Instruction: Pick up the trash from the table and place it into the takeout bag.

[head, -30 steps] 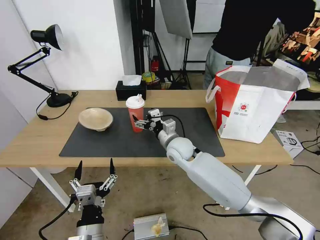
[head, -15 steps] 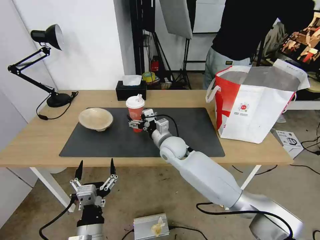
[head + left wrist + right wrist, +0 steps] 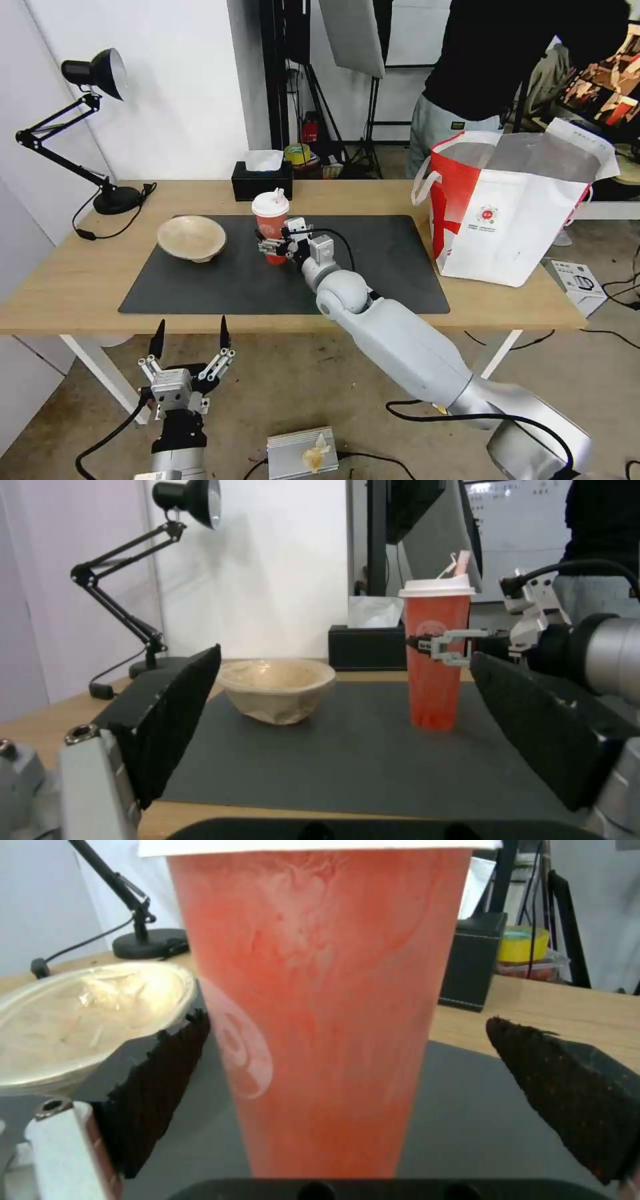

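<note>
My right end effector (image 3: pixel 269 243) has its black textured fingers (image 3: pixel 160 1090) spread either side of the tall, tapered clear plastic cup of red drink with the white plastic lid (image 3: pixel 271 223), standing upright on the dark grey matte mat (image 3: pixel 200 287) of the light-wood desk (image 3: pixel 60 280). No pad touches the wall. Closing off-centre could tip this narrow-based cup; squeezing hard could crumple its thin wall or pop the lid. The shallow beige fibre bowl (image 3: pixel 191 237) sits near. My left end effector (image 3: pixel 190 343) hangs spread in front of the desk edge.
</note>
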Controlling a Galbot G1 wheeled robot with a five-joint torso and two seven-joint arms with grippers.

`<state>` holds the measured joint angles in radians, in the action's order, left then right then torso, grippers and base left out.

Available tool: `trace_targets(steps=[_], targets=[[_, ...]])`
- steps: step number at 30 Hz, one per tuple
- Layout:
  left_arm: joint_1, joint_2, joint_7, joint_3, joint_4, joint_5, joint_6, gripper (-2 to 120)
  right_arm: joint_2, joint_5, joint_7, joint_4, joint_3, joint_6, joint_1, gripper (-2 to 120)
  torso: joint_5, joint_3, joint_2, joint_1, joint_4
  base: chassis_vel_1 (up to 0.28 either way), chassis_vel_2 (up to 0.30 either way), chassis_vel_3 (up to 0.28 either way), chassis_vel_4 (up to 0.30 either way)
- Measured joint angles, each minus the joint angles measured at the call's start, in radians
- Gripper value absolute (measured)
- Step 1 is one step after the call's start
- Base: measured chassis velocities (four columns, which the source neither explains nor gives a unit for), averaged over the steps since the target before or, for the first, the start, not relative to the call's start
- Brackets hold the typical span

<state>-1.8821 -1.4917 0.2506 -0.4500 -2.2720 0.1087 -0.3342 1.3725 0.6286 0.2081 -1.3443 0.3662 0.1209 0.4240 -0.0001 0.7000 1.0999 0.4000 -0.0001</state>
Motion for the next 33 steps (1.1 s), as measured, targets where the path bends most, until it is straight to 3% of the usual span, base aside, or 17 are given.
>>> trace_targets(steps=[23,33], targets=[[0.001,-0.003,0.001,0.001,0.002,-0.002,-0.001,100,0.083,-0.001,-0.052,0.095,-0.014,-0.025,-0.021,100,0.0000,0.000,0.000,0.000,0.0001,0.000,0.000,0.000,0.000],[0.006,-0.001,0.001,0.008,0.012,-0.002,-0.001,100,0.065,0.001,-0.047,0.088,-0.020,-0.033,-0.015,65,0.0000,0.000,0.000,0.000,0.0001,0.000,0.000,0.000,0.000]])
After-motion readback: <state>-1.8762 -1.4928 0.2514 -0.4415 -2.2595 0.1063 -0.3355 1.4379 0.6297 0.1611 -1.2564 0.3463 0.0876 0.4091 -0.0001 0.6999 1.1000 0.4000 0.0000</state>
